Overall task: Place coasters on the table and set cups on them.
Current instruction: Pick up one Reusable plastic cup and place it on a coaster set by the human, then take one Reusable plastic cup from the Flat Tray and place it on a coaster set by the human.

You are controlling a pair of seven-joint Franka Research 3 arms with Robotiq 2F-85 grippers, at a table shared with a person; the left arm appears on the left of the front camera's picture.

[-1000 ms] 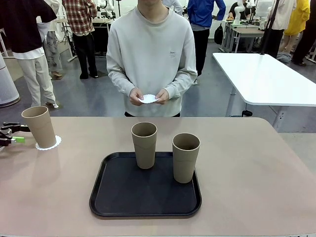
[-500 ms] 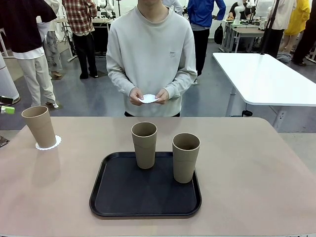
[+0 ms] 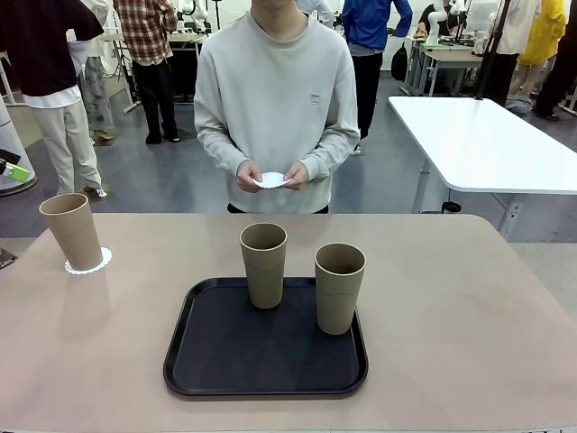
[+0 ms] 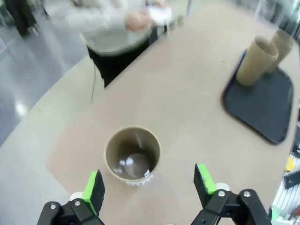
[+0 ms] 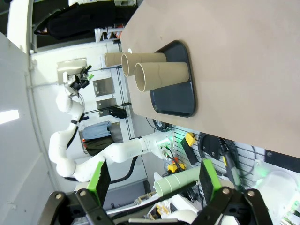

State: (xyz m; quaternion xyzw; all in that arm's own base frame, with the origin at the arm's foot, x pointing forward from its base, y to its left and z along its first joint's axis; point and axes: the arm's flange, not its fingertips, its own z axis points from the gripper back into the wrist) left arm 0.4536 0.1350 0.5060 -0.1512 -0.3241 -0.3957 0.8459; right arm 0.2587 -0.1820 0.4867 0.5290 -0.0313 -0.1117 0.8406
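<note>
left gripper (image 4: 149, 187) jaws apart above a cup (image 4: 132, 153), coaster (image 4: 139, 182) mostly hidden beneath it, right gripper (image 5: 154, 180) jaws apart and empty, person's hands (image 4: 137, 19) blurred

Far-left coaster (image 3: 97, 262) largely hidden beneath its cup (image 3: 72, 231)

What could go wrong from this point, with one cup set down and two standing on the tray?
1. The placed cup stands off-centre on its coaster, near a corner of the table. The open left gripper over it could clip the rim.
2. The far cup and near cup on the tray stand close together, so grasping one may knock the other.
3. The person's hands hold the next coaster; a reaching arm could cross them.
</note>
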